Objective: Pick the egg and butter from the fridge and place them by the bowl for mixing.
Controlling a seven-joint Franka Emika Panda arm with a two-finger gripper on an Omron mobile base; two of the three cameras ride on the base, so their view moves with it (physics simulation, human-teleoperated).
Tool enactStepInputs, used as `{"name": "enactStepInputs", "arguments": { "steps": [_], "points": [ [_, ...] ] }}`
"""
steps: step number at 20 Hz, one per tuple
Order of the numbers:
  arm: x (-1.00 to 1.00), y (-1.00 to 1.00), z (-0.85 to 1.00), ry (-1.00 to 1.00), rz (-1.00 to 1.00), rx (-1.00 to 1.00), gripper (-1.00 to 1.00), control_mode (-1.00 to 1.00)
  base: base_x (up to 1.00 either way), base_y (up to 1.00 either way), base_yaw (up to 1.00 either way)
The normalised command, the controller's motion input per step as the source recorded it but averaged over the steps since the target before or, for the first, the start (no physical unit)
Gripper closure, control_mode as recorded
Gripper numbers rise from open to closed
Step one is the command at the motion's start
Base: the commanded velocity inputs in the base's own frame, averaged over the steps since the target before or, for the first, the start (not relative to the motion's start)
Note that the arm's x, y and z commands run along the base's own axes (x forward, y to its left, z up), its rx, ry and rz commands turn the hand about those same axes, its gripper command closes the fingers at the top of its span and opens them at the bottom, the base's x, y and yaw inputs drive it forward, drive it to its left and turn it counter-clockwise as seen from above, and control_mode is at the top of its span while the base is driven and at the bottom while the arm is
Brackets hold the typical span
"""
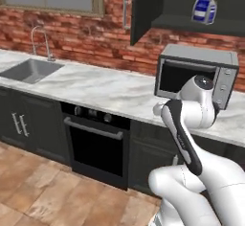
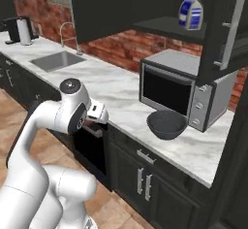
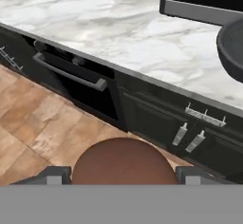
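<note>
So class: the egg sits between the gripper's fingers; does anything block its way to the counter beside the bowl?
Nothing visible does. The egg faces open marble counter, with the bowl just in front of the countertop oven.

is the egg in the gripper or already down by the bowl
In the gripper: the egg sits between its fingertips above the floor, away from the bowl.

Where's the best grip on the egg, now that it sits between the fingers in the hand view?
Keep it across the widest middle of the egg, one finger on each flank, as the gripper has it. The rounded, smooth shape would likely squirt out of any grip nearer an end.
</note>
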Motion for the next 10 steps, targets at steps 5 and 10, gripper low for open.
{"name": "enactStepInputs", "arguments": {
  "steps": [5,10],
  "points": [
    [0.0,0.0,0.0,0.0,0.0,0.0,1.0,1.0,0.5,0.34,-0.57],
    [0.0,0.0,0.0,0.0,0.0,0.0,1.0,1.0,0.46,0.32,-0.61]
  ]
}}
